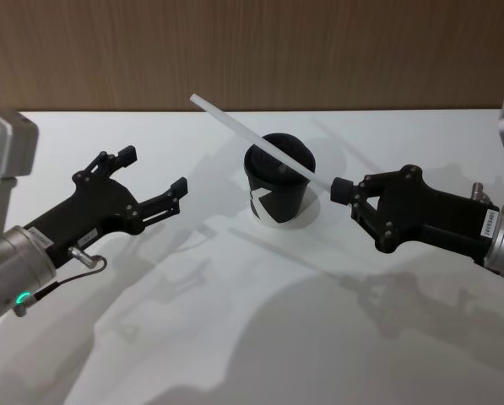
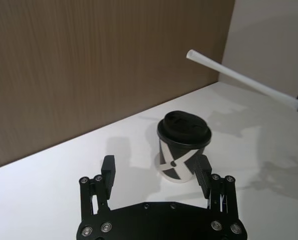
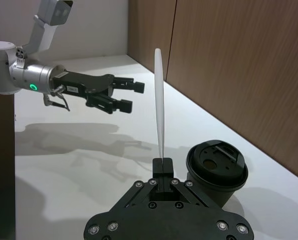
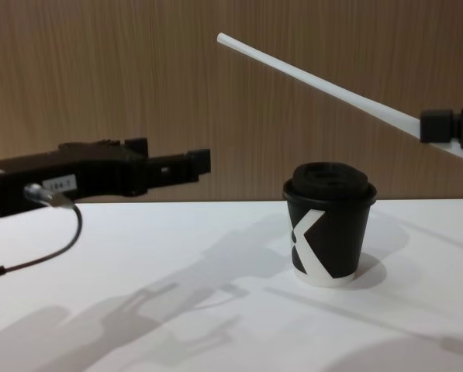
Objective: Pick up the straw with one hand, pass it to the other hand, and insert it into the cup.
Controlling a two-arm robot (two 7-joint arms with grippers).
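Observation:
The white straw [image 1: 252, 139] hangs in the air, slanting up and leftward over the cup [image 1: 279, 190]. My right gripper [image 1: 340, 190] is shut on the straw's lower end, just right of the cup. The cup is black with a white mark and a black lid, and it stands upright on the white table [image 1: 235, 337]. My left gripper [image 1: 154, 169] hovers open to the cup's left, holding nothing. In the right wrist view the straw [image 3: 158, 100] rises from my right gripper [image 3: 162, 165] beside the cup [image 3: 217, 170]. From the chest the straw [image 4: 316, 81] passes well above the lid [image 4: 328, 177].
A brown wood-panel wall [image 1: 252, 51] runs along the table's far edge, close behind the cup. Bare white tabletop spreads in front of the cup and between the two arms.

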